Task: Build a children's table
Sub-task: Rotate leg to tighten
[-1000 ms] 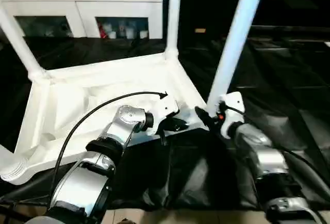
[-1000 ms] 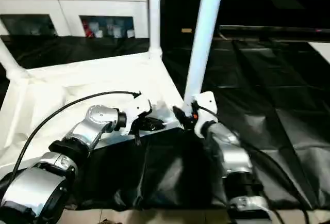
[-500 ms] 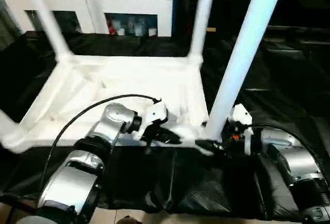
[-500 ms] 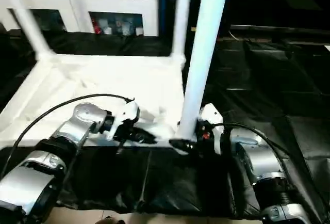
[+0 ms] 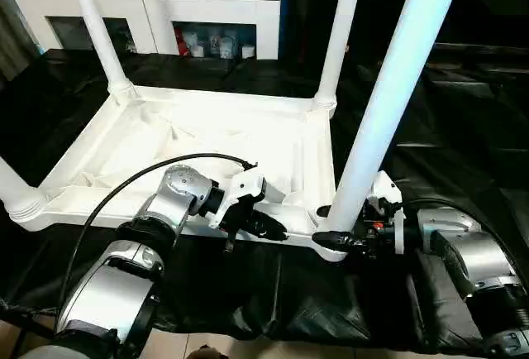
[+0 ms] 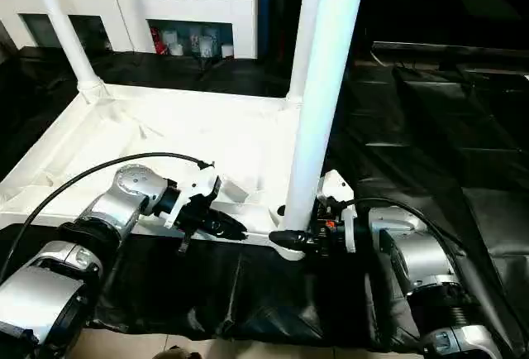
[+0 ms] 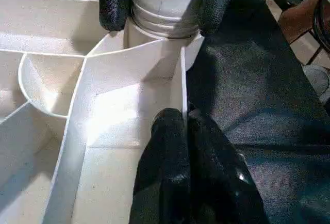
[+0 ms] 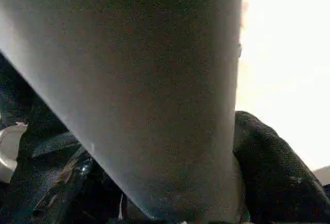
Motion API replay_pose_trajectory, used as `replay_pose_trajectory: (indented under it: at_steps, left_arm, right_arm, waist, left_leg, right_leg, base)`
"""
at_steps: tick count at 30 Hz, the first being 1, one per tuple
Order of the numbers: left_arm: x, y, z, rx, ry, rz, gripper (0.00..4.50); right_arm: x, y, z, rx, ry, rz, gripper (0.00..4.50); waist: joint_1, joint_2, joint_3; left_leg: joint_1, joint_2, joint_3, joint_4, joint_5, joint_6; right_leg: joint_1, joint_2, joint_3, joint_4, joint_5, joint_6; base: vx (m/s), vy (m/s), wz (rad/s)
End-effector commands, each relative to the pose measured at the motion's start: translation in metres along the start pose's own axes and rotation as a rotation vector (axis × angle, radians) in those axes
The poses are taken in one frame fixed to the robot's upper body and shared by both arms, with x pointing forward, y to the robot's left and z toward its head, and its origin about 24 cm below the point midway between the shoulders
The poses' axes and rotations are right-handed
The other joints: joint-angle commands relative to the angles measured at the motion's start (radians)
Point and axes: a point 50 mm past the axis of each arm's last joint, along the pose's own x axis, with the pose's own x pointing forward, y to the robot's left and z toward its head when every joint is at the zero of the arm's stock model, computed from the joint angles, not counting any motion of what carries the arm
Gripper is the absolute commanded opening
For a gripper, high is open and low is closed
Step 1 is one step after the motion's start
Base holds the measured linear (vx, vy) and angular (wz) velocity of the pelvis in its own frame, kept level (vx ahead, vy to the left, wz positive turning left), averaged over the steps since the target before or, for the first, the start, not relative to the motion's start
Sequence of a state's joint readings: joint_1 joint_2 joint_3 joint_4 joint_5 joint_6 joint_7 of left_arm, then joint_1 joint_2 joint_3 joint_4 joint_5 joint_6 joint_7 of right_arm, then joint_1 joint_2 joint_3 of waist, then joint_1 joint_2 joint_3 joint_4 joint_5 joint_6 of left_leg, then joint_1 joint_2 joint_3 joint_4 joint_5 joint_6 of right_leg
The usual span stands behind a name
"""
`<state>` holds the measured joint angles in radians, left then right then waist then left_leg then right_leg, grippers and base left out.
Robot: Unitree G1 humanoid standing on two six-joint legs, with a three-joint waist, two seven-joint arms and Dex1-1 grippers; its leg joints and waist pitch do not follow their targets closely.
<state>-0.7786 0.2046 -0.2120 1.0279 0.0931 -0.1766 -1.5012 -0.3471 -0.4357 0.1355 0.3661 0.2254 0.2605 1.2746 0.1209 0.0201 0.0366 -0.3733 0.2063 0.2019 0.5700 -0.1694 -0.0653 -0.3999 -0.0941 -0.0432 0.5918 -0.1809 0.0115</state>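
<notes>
The children's table (image 5: 223, 140) lies upside down on the black sheet (image 5: 463, 127), legs up. The right tool (image 5: 340, 241) clasps the base of the near leg (image 5: 388, 102) at its corner socket (seating it, I'd guess). The left tool (image 5: 269, 228), fingers together, pinches the tabletop's rim. Next: twist that leg to screw it in.

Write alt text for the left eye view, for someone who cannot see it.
A white plastic tabletop lies upside down on black sheeting, white tubular legs rising from its corners. The right gripper clasps the nearest leg at its base, while the left gripper pinches the tabletop's near rim.
</notes>
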Motion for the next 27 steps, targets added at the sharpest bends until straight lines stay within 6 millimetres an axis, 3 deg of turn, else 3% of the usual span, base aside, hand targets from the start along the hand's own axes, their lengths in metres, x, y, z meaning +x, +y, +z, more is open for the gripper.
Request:
replay_pose_trajectory:
  at_steps: [1, 4, 5, 8, 10, 11, 17, 18, 20, 21, 27]
  left_arm:
    - [0.014, 0.003, 0.016, 0.051, -0.040, -0.021, 0.00]
    - [0.014, 0.006, 0.017, 0.040, -0.047, 0.030, 0.00]
    - [0.016, 0.012, 0.017, 0.018, -0.033, 0.132, 0.00]
    - [0.020, 0.016, 0.018, -0.001, -0.037, 0.192, 0.00]
    - [0.027, 0.018, 0.020, -0.015, -0.051, 0.242, 0.00]
    - [0.036, 0.020, 0.023, -0.028, -0.056, 0.284, 0.00]
    - [0.060, 0.022, 0.030, -0.048, -0.082, 0.371, 0.00]
    - [0.062, 0.022, 0.032, -0.030, -0.092, 0.391, 0.00]
    - [0.062, 0.022, 0.034, -0.022, -0.109, 0.393, 0.00]
    - [0.063, 0.022, 0.035, -0.022, -0.117, 0.395, 0.00]
    - [0.052, 0.020, 0.028, 0.007, -0.077, 0.332, 0.00]
  right_arm:
    - [0.024, 0.014, 0.004, -0.017, 0.002, 0.133, 2.62]
    - [0.026, 0.011, 0.004, -0.014, -0.026, 0.071, 2.62]
    - [0.030, -0.002, 0.005, -0.001, -0.067, -0.110, 2.62]
    - [0.033, -0.013, 0.004, 0.024, -0.080, -0.255, 2.60]
    - [0.038, -0.020, 0.002, 0.046, -0.077, -0.377, 2.59]
    - [0.045, -0.025, 0.000, 0.058, -0.074, -0.476, 2.59]
    - [0.069, -0.030, 0.002, 0.128, -0.095, -0.696, 2.59]
    - [0.073, -0.029, 0.004, 0.128, -0.109, -0.704, 2.59]
    - [0.075, -0.028, 0.006, 0.123, -0.128, -0.699, 2.59]
    - [0.076, -0.028, 0.007, 0.120, -0.139, -0.706, 2.94]
    - [0.061, -0.029, 0.012, 0.135, -0.196, -0.602, 3.50]
  waist:
    - [-0.003, -0.018, -0.055]
    - [-0.004, -0.018, -0.053]
    - [-0.005, -0.018, -0.053]
    - [-0.016, -0.020, -0.048]
    - [-0.027, -0.018, -0.047]
    - [-0.035, -0.019, -0.046]
    - [-0.045, -0.018, -0.047]
    - [-0.045, -0.011, -0.048]
    - [-0.048, -0.016, -0.049]
    - [-0.049, -0.014, -0.050]
    - [-0.047, -0.015, -0.051]
  left_leg:
    - [0.016, 0.028, -0.010, -0.060, -0.220, 0.065]
    - [0.016, 0.028, -0.010, -0.061, -0.226, 0.060]
    - [0.015, 0.028, -0.010, -0.060, -0.225, 0.055]
    - [0.022, 0.025, -0.014, -0.067, -0.278, 0.018]
    - [0.019, 0.023, -0.018, -0.071, -0.295, 0.004]
    - [0.020, 0.022, -0.018, -0.072, -0.305, -0.003]
    - [0.020, 0.018, -0.017, -0.072, -0.302, 0.002]
    - [0.020, 0.017, -0.018, -0.072, -0.299, 0.000]
    - [0.019, 0.016, -0.016, -0.070, -0.295, 0.011]
    - [0.017, 0.017, -0.016, -0.070, -0.288, 0.017]
    - [0.016, 0.019, -0.014, -0.067, -0.272, 0.041]
  right_leg:
    - [0.042, -0.049, 0.025, -0.066, -0.199, -0.244]
    - [0.040, -0.049, 0.025, -0.068, -0.215, -0.240]
    - [0.040, -0.049, 0.026, -0.067, -0.218, -0.237]
    - [0.034, -0.053, 0.025, -0.082, -0.354, -0.201]
    - [0.034, -0.052, 0.025, -0.084, -0.394, -0.186]
    - [0.031, -0.051, 0.025, -0.088, -0.397, -0.182]
    - [0.030, -0.046, 0.029, -0.088, -0.361, -0.178]
    - [0.030, -0.047, 0.029, -0.087, -0.356, -0.177]
    - [0.033, -0.044, 0.029, -0.087, -0.328, -0.176]
    - [0.035, -0.044, 0.029, -0.085, -0.307, -0.178]
    - [0.038, -0.044, 0.030, -0.081, -0.263, -0.197]
  base:
    - [0.000, 0.000, 0.00]
    - [0.000, 0.000, 0.00]
    - [0.000, 0.000, 0.00]
    - [0.000, 0.000, 0.00]
    - [0.000, 0.000, 0.00]
    - [0.000, 0.000, 0.00]
    - [0.000, 0.000, 0.00]
    - [0.000, 0.000, 0.00]
    - [0.000, 0.000, 0.00]
    - [0.000, 0.000, 0.00]
    - [0.000, 0.000, 0.00]
